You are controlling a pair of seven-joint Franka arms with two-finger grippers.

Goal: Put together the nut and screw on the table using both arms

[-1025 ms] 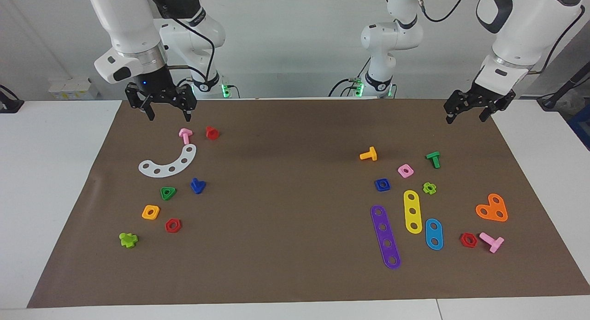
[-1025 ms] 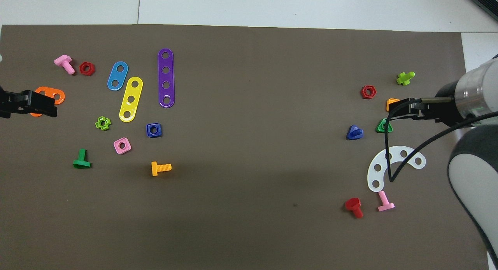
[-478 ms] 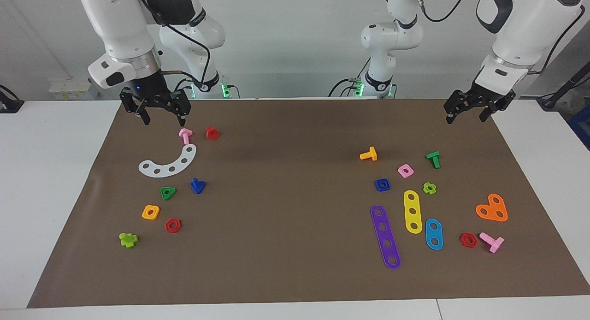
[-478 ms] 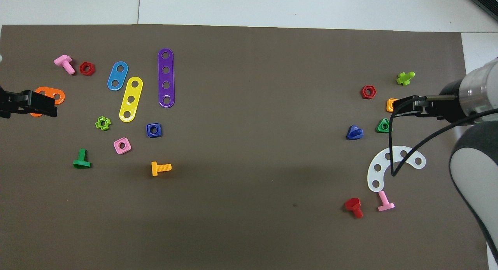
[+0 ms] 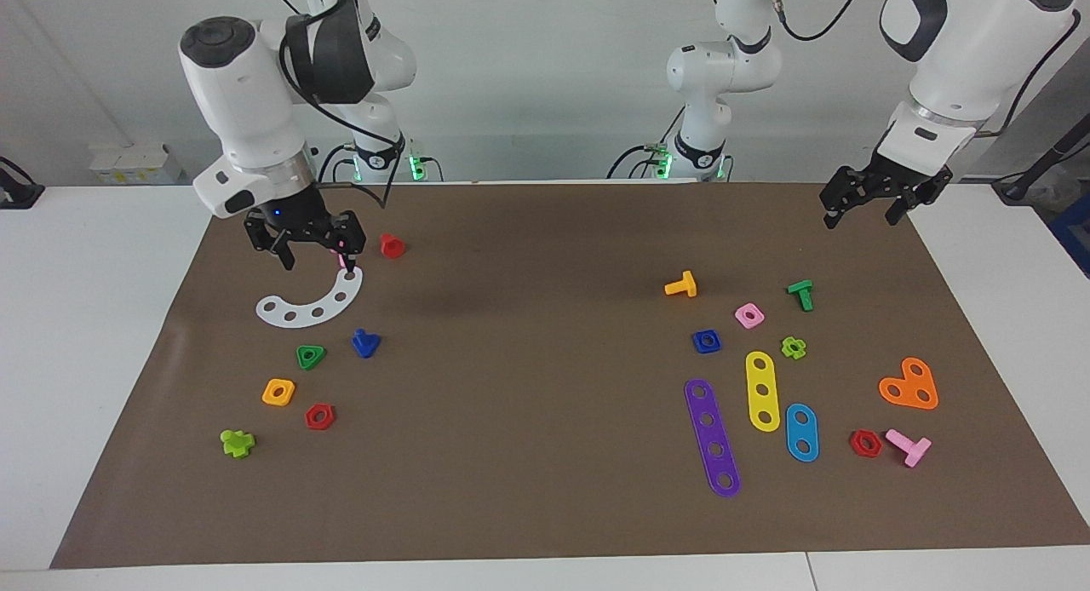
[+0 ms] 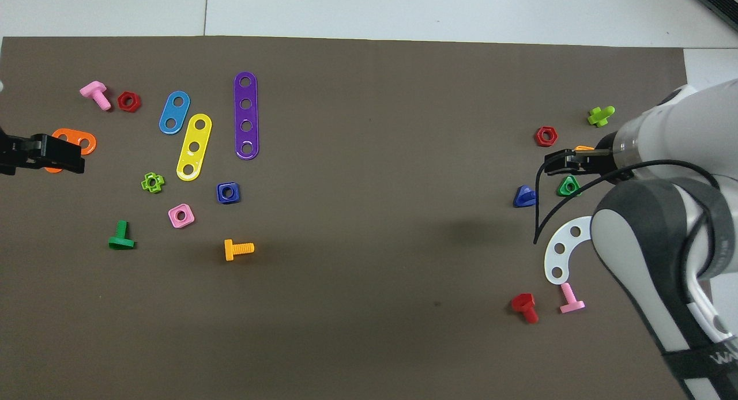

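The blue square nut (image 5: 706,341) lies on the brown mat (image 5: 545,489) toward the left arm's end, beside a pink square nut (image 5: 748,316); it also shows in the overhead view (image 6: 228,192). The blue screw (image 5: 365,342) lies toward the right arm's end, beside a green triangular nut (image 5: 310,356); it also shows in the overhead view (image 6: 525,196). My right gripper (image 5: 318,263) is open and empty, high above the mat near the blue screw, and in the facing view partly hides a pink screw. My left gripper (image 5: 862,214) is open and empty, waiting over the mat's corner.
Near the blue screw lie a red screw (image 5: 391,245), an orange square nut (image 5: 278,392), a red hex nut (image 5: 319,416) and a lime piece (image 5: 237,443). Near the blue nut lie an orange screw (image 5: 681,285), a green screw (image 5: 800,294), and purple (image 5: 713,438), yellow (image 5: 762,391) and blue strips (image 5: 801,432).
My right gripper has come down and moved away from the mat's edge, now high above the mat near the blue screw. The left arm has not moved.
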